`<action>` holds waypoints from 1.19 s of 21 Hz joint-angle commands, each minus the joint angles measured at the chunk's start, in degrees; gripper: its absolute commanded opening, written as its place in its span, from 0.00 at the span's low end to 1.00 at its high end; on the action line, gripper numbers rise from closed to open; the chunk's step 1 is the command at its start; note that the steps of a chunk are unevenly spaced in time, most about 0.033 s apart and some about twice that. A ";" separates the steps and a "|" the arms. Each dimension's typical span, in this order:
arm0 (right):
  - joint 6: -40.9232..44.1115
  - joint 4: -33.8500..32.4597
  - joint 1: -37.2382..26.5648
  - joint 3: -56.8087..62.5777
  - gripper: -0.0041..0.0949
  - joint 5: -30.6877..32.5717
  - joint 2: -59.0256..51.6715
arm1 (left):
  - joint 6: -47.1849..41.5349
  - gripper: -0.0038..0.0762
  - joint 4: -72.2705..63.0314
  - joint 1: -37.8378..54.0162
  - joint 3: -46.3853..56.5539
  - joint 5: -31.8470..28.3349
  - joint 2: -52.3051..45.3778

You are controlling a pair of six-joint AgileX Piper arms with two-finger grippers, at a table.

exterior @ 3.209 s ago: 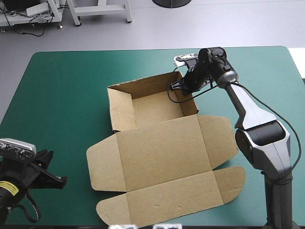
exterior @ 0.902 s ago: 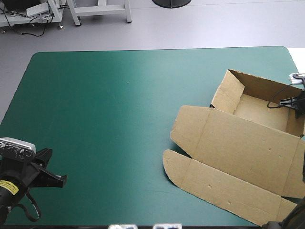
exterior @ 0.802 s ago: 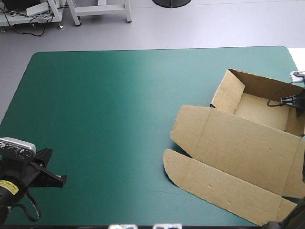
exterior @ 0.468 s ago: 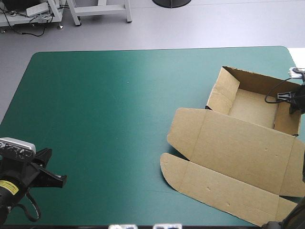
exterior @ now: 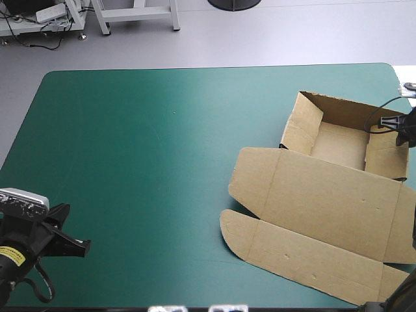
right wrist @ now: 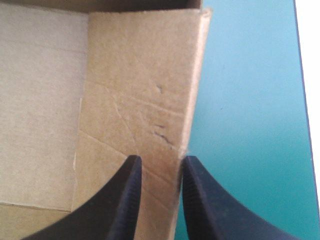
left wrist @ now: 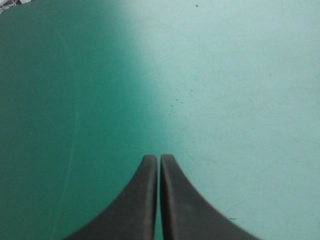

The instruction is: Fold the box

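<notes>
Brown box (exterior: 325, 188) — one wall between open right claw's fingers; left claw (left wrist: 159, 159) clenched.

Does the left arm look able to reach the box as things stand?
Doubtful: only bare teal-green cover lies between, yet the left gripper sits far across it from the box.

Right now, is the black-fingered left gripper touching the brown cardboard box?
Apart. The high view shows the left gripper at the near left corner, with wide teal-green cover between it and the box.
</notes>
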 commanded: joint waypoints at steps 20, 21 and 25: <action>-2.22 7.43 -0.48 -4.44 0.08 0.87 -43.49 | -0.13 0.04 0.89 -0.17 -1.27 -7.80 0.50; -2.54 7.32 -0.48 -3.10 0.08 0.87 -45.00 | -0.13 0.04 0.89 -0.17 -1.27 -7.80 0.50; -2.92 7.08 -0.38 6.58 0.08 -0.15 -54.72 | -0.13 0.04 0.89 -0.17 -1.27 -8.32 0.50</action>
